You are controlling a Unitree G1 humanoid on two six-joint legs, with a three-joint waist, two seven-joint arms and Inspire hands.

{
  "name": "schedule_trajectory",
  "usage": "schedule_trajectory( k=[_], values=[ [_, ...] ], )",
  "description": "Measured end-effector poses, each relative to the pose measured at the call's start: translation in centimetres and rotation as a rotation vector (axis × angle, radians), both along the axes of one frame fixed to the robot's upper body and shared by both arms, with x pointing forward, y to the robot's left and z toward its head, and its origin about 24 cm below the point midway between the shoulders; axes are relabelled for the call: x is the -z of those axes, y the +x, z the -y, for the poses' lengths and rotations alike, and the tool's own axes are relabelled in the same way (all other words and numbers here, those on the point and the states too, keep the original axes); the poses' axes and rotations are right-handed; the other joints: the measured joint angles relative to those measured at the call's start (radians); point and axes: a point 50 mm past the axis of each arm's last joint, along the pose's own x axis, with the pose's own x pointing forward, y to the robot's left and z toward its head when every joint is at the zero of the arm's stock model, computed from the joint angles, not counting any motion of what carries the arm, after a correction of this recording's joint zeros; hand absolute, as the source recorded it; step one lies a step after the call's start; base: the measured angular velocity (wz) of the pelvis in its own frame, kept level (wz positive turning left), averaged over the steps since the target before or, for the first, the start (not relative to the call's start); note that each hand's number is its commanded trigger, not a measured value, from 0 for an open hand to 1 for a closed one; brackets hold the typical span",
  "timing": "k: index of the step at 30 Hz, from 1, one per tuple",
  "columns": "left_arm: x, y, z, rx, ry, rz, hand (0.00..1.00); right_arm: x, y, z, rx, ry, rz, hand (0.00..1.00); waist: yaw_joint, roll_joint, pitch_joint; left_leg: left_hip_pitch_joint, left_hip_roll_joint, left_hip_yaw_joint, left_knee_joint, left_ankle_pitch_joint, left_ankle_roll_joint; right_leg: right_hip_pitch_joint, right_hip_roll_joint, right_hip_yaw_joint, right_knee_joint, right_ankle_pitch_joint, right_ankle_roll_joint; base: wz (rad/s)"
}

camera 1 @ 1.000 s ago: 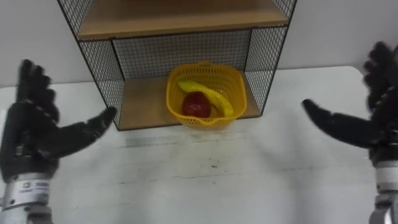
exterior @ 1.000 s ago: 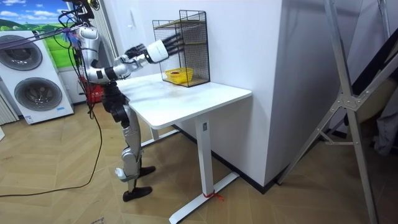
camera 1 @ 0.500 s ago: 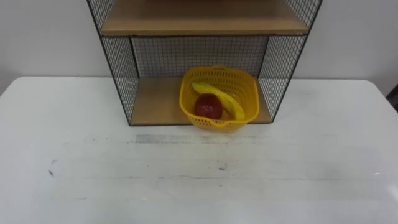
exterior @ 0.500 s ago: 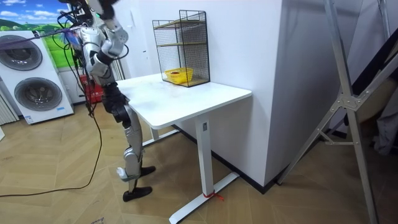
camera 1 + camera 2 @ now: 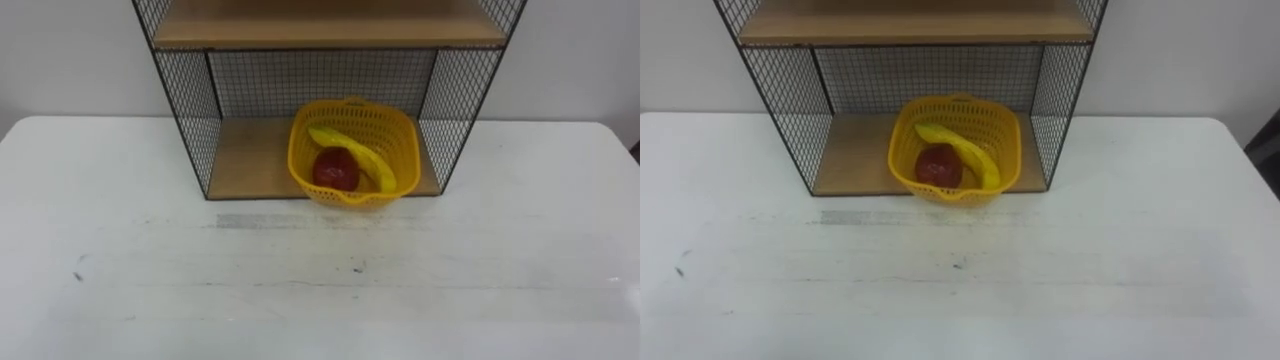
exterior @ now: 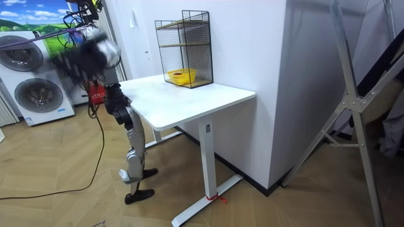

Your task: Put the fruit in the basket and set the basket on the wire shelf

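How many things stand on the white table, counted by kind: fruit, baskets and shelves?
Fruit: 2, a banana and a red fruit, both in the basket
Baskets: 1, the yellow basket, on the bottom board of the shelf
Shelves: 1, the wire shelf
Total: 4

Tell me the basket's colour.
Yellow; the basket shows best in the left eye view.
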Motion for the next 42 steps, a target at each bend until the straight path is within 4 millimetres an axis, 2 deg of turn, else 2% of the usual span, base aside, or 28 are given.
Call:
schedule_trajectory(
  k=[1, 3, 4, 6, 7, 9, 10, 11, 14, 15, 17, 19, 22, 24, 25, 26, 28, 30, 31, 33, 34, 36, 38, 41, 42],
  values=[
    [1.1, -0.5, 0.5, -0.016, -0.041, 0.016, 0.0, 1.5, -0.5, -0.6, 0.02, 0.056, 0.014, 0.0, -0.003, 0.0, 0.0003, 0.001, 0.0, 0.001, 0.0, 0.0, 0.0, 0.0, 0.0, 0.0, 0.001, -0.003, 0.001, 0.0],
    [4.7, -2.2, 2.8, -0.078, -0.169, 0.066, 0.0, 6.0, -2.4, -3.1, 0.072, 0.231, -0.009, 0.0, -0.006, 0.003, 0.002, 0.004, 0.001, 0.002, 0.0, 0.0, 0.0, 0.001, -0.001, 0.0, 0.001, -0.006, 0.003, 0.0],
    [5.4, -2.6, 3.3, -0.093, -0.194, 0.082, 0.0, 6.9, -2.8, -3.7, 0.079, 0.263, -0.017, 0.0, -0.007, 0.003, 0.0024, 0.004, 0.002, 0.002, -0.001, 0.0, -0.001, 0.002, 0.0, 0.0, 0.0, -0.006, 0.003, 0.0],
    [7.5, -3.8, 4.9, -0.152, -0.256, 0.141, 0.0, 9.9, -4.4, -6.0, 0.082, 0.38, -0.064, 0.0, -0.005, 0.002, 0.0032, 0.008, 0.006, 0.008, -0.008, 0.001, -0.003, 0.007, -0.001, 0.001, -0.01, 0.0, 0.0, -0.05],
    [8.0, -4.1, 5.3, -0.163, -0.268, 0.147, 0.0, 10.6, -4.7, -6.6, 0.08, 0.405, -0.07, 0.0, -0.004, 0.002, 0.0032, 0.011, 0.008, 0.01, -0.013, 0.003, -0.004, 0.012, -0.001, 0.001, -0.018, 0.004, 0.002, -0.1],
    [10.1, -4.8, 7.5, -0.197, -0.327, 0.177, 0.0, 13.6, -5.7, -9.8, 0.057, 0.52, -0.082, 0.0, -0.003, 0.002, 0.0037, 0.015, 0.015, 0.016, -0.018, 0.004, -0.007, 0.021, 0.002, 0.006, -0.034, 0.01, 0.003, -0.1],
    [10.6, -4.8, 8.1, -0.199, -0.345, 0.185, 0.0, 14.2, -5.9, -10.7, 0.058, 0.55, -0.085, 0.0, -0.004, 0.002, 0.0037, 0.016, 0.016, 0.016, -0.018, 0.004, -0.008, 0.024, 0.002, 0.006, -0.035, 0.011, 0.002, 0.0],
    [11.7, -4.8, 9.4, -0.192, -0.39, 0.186, 0.0, 15.5, -6.3, -12.5, 0.051, 0.614, -0.108, 0.0, -0.007, 0.002, 0.0033, 0.019, 0.017, 0.02, -0.017, 0.004, -0.008, 0.027, 0.001, 0.005, -0.033, 0.01, 0.001, 0.0],
    [13.9, -4.5, 12.2, -0.178, -0.483, 0.192, 0.0, 17.8, -6.3, -16.4, 0.042, 0.758, -0.137, 0.0, -0.01, 0.0, 0.0031, 0.018, 0.023, 0.028, -0.012, -0.005, -0.016, 0.025, 0.001, 0.006, -0.032, 0.009, 0.0, -0.08],
    [14.3, -4.5, 12.8, -0.176, -0.501, 0.199, 0.0, 18.3, -6.2, -17.4, 0.029, 0.792, -0.146, 0.0, -0.019, 0.0, 0.0033, 0.017, 0.023, 0.028, -0.012, -0.005, -0.016, 0.025, 0.001, 0.005, -0.033, 0.011, -0.001, -0.06],
    [14.8, -4.6, 13.4, -0.157, -0.513, 0.191, 0.0, 18.7, -5.8, -17.9, 0.011, 0.819, -0.146, 0.0, -0.034, 0.002, 0.0029, 0.016, 0.028, 0.039, -0.012, -0.005, -0.016, 0.025, 0.002, 0.006, -0.033, 0.019, -0.012, 0.0],
    [15.1, -4.2, 13.6, -0.117, -0.518, 0.189, 0.0, 19.1, -5.4, -18.3, -0.035, 0.841, -0.165, 0.0, -0.036, 0.002, 0.0027, 0.019, 0.03, 0.044, -0.012, -0.008, -0.013, 0.026, 0.002, 0.01, -0.032, 0.021, -0.013, -0.07],
    [15.9, -2.7, 14.0, -0.02, -0.558, 0.172, 0.0, 19.7, -3.2, -18.1, -0.133, 0.857, -0.179, 0.0, -0.043, 0.003, 0.0033, 0.034, 0.03, 0.049, -0.019, -0.009, -0.011, 0.034, 0.003, 0.025, -0.029, 0.027, -0.012, -0.09],
    [16.7, -0.6, 14.5, 0.117, -0.604, 0.151, 0.0, 20.3, -0.6, -18.1, -0.285, 0.876, -0.238, 0.0, -0.056, 0.001, 0.0051, 0.043, 0.028, 0.049, -0.023, -0.009, -0.011, 0.043, 0.003, 0.025, -0.03, 0.027, -0.011, 0.02],
    [17.0, -0.1, 14.7, 0.158, -0.618, 0.145, 0.0, 20.4, 0.0, -18.1, -0.331, 0.88, -0.255, 0.0, -0.058, 0.001, 0.0051, 0.047, 0.028, 0.049, -0.025, -0.009, -0.011, 0.046, 0.003, 0.026, -0.032, 0.028, -0.011, 0.0],
    [17.6, 0.8, 15.3, 0.238, -0.646, 0.127, 0.0, 20.7, 1.3, -18.0, -0.45, 0.886, -0.309, 0.0, -0.058, 0.001, 0.0054, 0.055, 0.026, 0.05, -0.031, -0.008, -0.012, 0.049, 0.002, 0.031, -0.032, 0.028, -0.011, -0.08],
    [18.3, 2.2, 16.1, 0.401, -0.691, 0.074, 0.0, 21.1, 3.1, -18.1, -0.645, 0.891, -0.404, 0.0, -0.067, -0.004, 0.0165, 0.073, 0.024, 0.052, -0.045, 0.0, -0.023, 0.062, 0.002, 0.035, -0.039, 0.03, -0.011, -0.06],
    [18.9, 3.4, 16.8, 0.664, -0.735, -0.034, 0.0, 21.3, 5.3, -17.9, -0.891, 0.871, -0.529, 0.0, -0.072, -0.003, 0.0273, 0.088, 0.026, 0.053, -0.055, 0.01, -0.032, 0.073, 0.012, 0.058, -0.056, 0.038, -0.012, -0.12],
    [19.0, 3.5, 16.9, 0.737, -0.749, -0.081, 0.0, 21.3, 5.9, -17.9, -0.963, 0.863, -0.571, 0.0, -0.079, -0.003, 0.0282, 0.09, 0.027, 0.052, -0.055, 0.012, -0.029, 0.075, 0.015, 0.056, -0.061, 0.04, -0.013, -0.06],
    [19.0, 3.8, 16.9, 1.004, -0.788, -0.27, 0.0, 21.5, 7.5, -17.9, -1.221, 0.837, -0.72, 0.0, -0.084, -0.002, 0.0294, 0.095, 0.027, 0.046, -0.06, 0.017, -0.025, 0.078, 0.018, 0.05, -0.068, 0.042, -0.014, 0.06],
    [19.1, 4.0, 17.0, 1.053, -0.796, -0.307, 0.0, 21.5, 7.7, -17.8, -1.273, 0.836, -0.752, 0.0, -0.084, -0.001, 0.0303, 0.096, 0.026, 0.045, -0.063, 0.019, -0.025, 0.079, 0.019, 0.047, -0.069, 0.042, -0.014, 0.12],
    [19.2, 4.7, 17.0, 1.238, -0.827, -0.436, 0.0, 21.7, 8.4, -17.8, -1.433, 0.841, -0.815, 0.0, -0.093, 0.004, 0.0374, 0.093, 0.023, 0.037, -0.07, 0.029, -0.018, 0.079, 0.018, 0.027, -0.073, 0.042, -0.014, 0.19],
    [19.2, 5.1, 17.1, 1.351, -0.843, -0.523, 0.0, 22.1, 8.6, -18.5, -1.551, 0.864, -0.847, 0.0, -0.093, 0.001, 0.0369, 0.095, 0.02, 0.031, -0.084, 0.038, -0.017, 0.081, 0.018, 0.021, -0.082, 0.044, -0.016, 0.13],
    [19.7, 5.7, 18.3, 1.516, -0.889, -0.599, 0.0, 22.5, 9.1, -19.6, -1.707, 0.898, -0.856, 0.0, -0.091, 0.0, 0.0386, 0.096, 0.018, 0.032, -0.09, 0.041, -0.017, 0.081, 0.017, 0.017, -0.084, 0.044, -0.016, 0.03],
    [20.0, 5.9, 18.9, 1.58, -0.905, -0.628, 0.0, 22.7, 9.3, -19.9, -1.748, 0.905, -0.848, 0.0, -0.092, 0.001, 0.0416, 0.097, 0.017, 0.034, -0.088, 0.042, -0.016, 0.081, 0.017, 0.017, -0.085, 0.045, -0.016, 0.0]
  ],
)
